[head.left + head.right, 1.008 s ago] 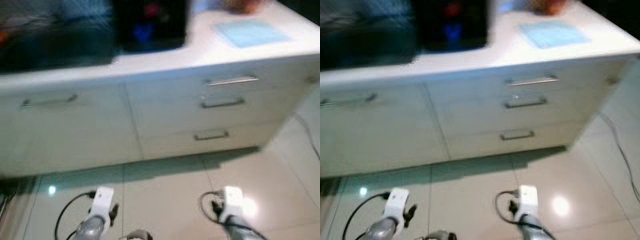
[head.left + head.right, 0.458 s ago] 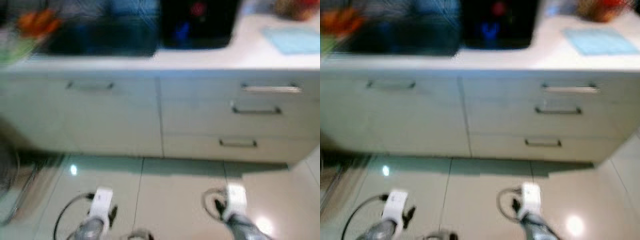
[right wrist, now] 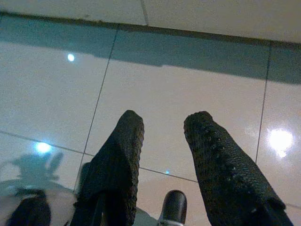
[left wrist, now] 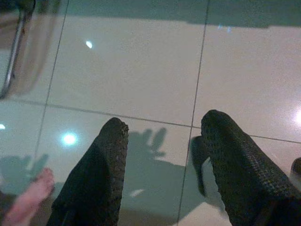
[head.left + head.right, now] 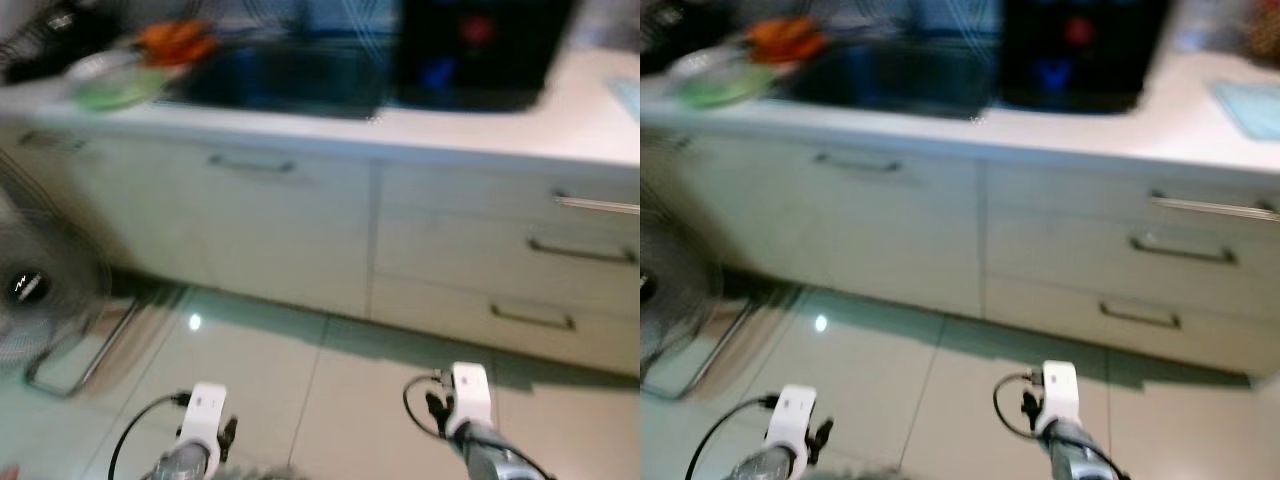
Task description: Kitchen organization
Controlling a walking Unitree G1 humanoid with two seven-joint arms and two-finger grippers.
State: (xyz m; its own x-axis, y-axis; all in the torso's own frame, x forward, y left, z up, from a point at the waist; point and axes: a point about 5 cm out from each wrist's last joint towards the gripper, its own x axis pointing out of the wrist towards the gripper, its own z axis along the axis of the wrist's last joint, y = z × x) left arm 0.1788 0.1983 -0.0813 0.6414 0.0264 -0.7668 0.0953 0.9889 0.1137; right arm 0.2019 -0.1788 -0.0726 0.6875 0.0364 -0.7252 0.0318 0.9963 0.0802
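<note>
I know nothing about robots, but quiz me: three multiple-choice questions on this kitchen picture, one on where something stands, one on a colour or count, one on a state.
1. Where does the fan stand?
A. on the floor to the robot's left
B. on the counter
C. inside a drawer

2. How many drawer handles are stacked on the right of the cabinet?
A. one
B. three
C. six

3. How are the left gripper's fingers?
A. clamped on a cup
B. apart, holding nothing
C. shut on a cloth

Answers: 1 A, the fan sits on the tiles beside the cabinet. 2 B, three handles lie one below another. 3 B, only floor shows between the fingers.
</note>
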